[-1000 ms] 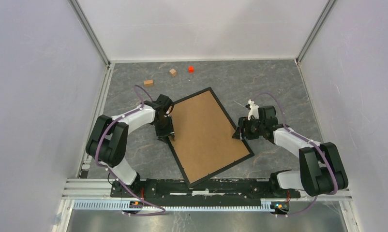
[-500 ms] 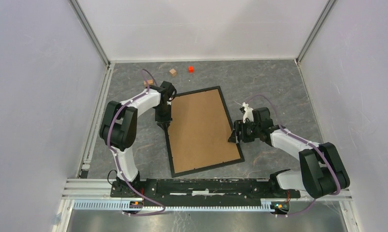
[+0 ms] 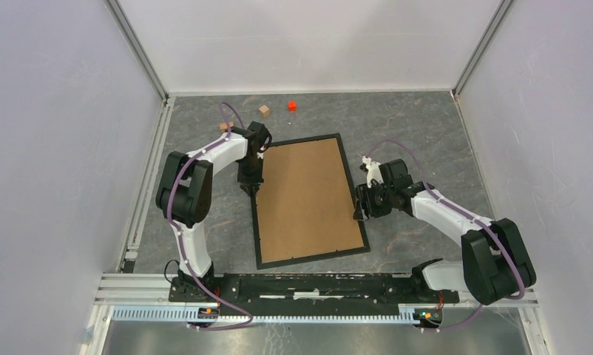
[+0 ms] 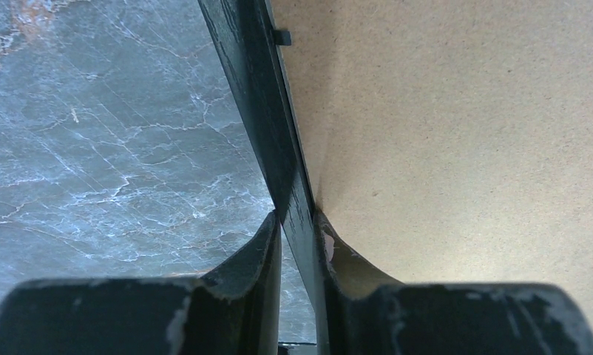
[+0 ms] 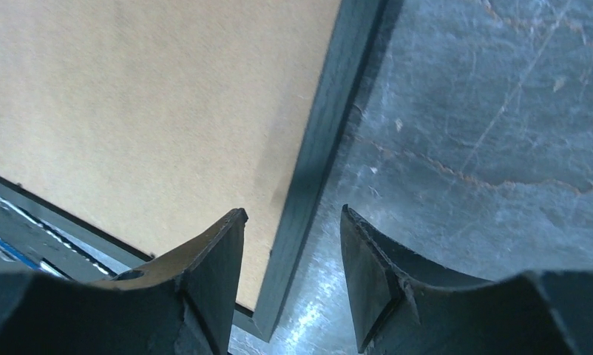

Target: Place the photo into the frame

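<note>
- Frame (image 3: 306, 200) lies flat and back-up on the grey marbled counter (image 3: 427, 133), in the middle of the overhead view. It stands nearly upright in the picture, its top leaning slightly left.
- Brown backing board (image 4: 463, 133) fills the frame from edge to edge. No photo shows in any view, so I cannot tell whether it is under the board or elsewhere.
- Handling, as I judge it: the frame is broad, thin and stiff, and probably light. It would slide easily on the smooth counter and twist if lifted by one corner. The narrow black rim is the only real hold, best taken at the middle of both long sides. Any glass beneath would be fragile.
- Left end effector (image 4: 297, 222) is narrowed onto the frame's left rim, one finger outside on the counter side and one on the board side.
- Right end effector (image 5: 292, 214) straddles the right rim with its jaws apart and a gap showing, so it grips nothing.
- Wooden block (image 3: 264, 110) and red block (image 3: 291, 105) sit at the upper centre, well apart from the frame.
- Small black clip (image 4: 281, 35) sits at the board's edge and probably holds the board in.
</note>
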Controlling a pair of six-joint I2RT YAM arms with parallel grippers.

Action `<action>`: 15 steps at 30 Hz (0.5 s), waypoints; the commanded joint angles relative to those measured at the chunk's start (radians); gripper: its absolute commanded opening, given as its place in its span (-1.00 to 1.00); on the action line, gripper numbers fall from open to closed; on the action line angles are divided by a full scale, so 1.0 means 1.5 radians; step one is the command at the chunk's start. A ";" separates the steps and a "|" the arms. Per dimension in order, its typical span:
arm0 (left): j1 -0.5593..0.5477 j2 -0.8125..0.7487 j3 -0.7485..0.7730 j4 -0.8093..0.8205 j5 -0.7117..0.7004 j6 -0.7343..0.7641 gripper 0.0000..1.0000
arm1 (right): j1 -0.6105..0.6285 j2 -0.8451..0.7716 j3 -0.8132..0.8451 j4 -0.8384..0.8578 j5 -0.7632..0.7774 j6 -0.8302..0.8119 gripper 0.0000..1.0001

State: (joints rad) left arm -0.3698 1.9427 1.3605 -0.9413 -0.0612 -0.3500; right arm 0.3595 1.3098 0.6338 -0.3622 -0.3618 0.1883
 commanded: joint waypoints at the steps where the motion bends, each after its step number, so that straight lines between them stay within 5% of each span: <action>1: -0.010 0.020 -0.014 0.048 -0.024 0.035 -0.81 | -0.011 -0.020 0.023 -0.061 0.051 -0.050 0.11; 15: -0.010 0.021 -0.014 0.056 -0.012 0.024 -0.96 | -0.041 -0.014 -0.013 -0.081 -0.054 -0.055 -0.40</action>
State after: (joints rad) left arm -0.3744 1.9423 1.3605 -0.9409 -0.0776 -0.3504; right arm 0.3000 1.2842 0.6292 -0.4843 -0.3874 0.1257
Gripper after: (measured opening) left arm 0.247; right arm 0.322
